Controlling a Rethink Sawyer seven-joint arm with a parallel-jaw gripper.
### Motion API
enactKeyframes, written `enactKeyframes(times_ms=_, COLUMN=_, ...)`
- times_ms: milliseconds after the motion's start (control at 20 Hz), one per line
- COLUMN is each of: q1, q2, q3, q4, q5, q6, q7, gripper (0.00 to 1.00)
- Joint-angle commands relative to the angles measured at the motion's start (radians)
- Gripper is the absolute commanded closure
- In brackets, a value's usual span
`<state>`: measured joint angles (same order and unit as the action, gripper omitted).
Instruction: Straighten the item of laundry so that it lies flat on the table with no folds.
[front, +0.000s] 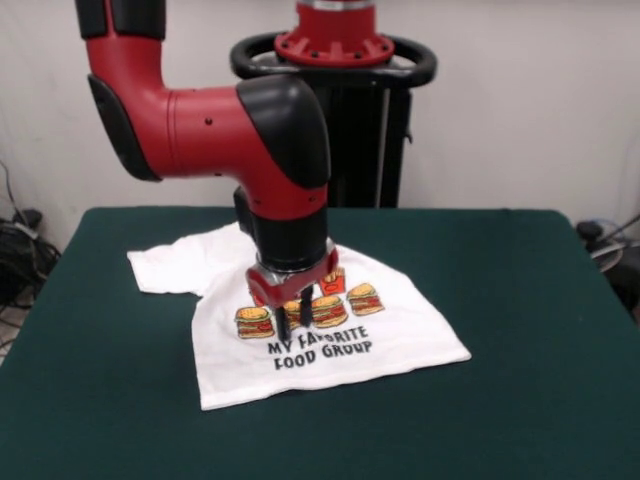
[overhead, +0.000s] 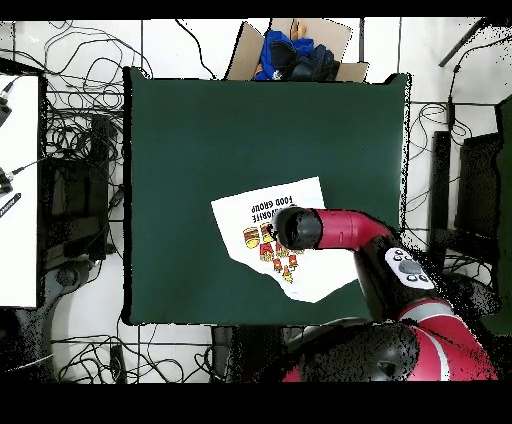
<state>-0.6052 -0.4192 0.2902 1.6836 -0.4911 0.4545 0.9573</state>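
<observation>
The white T-shirt (front: 330, 345) with burger prints and the black text "MY FAVORITE FOOD GROUP" lies print up on the dark green table (front: 520, 300), near its middle. One sleeve (front: 165, 265) sticks out to the picture's left; the other sleeve does not show. My gripper (front: 294, 322) points straight down onto the printed burgers, its two black fingers a little apart, tips at the cloth. In the overhead view the shirt (overhead: 262, 213) lies on the table (overhead: 200, 150) towards the robot's side, and the arm's wrist (overhead: 298, 228) hides the gripper.
The robot pedestal (front: 340, 60) stands behind the table. In the overhead view a cardboard box with blue cloth (overhead: 295, 55) sits beyond the far edge, a white desk (overhead: 20, 190) stands at the left, and cables lie on the floor around.
</observation>
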Motion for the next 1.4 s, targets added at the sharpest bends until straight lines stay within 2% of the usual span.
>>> enactKeyframes(times_ms=50, q1=0.037, q2=0.107, q3=-0.039, q4=-0.097, q5=-0.078, q6=-0.004, q7=0.077, gripper=1.0)
enactKeyframes(times_ms=600, q1=0.03, q2=0.092, q3=-0.024, q4=-0.087, q5=-0.08, q6=-0.008, q7=0.075, gripper=1.0)
enactKeyframes(times_ms=950, q1=-0.076, q2=0.05, q3=0.107, q4=-0.007, q5=-0.044, q6=-0.179, q7=0.101, gripper=1.0)
enactKeyframes(times_ms=1050, q1=-0.089, q2=0.037, q3=0.122, q4=-0.003, q5=-0.043, q6=-0.189, q7=0.102, gripper=1.0)
enactKeyframes(times_ms=1400, q1=-0.065, q2=-0.012, q3=0.086, q4=-0.011, q5=-0.06, q6=-0.183, q7=0.11, gripper=1.0)
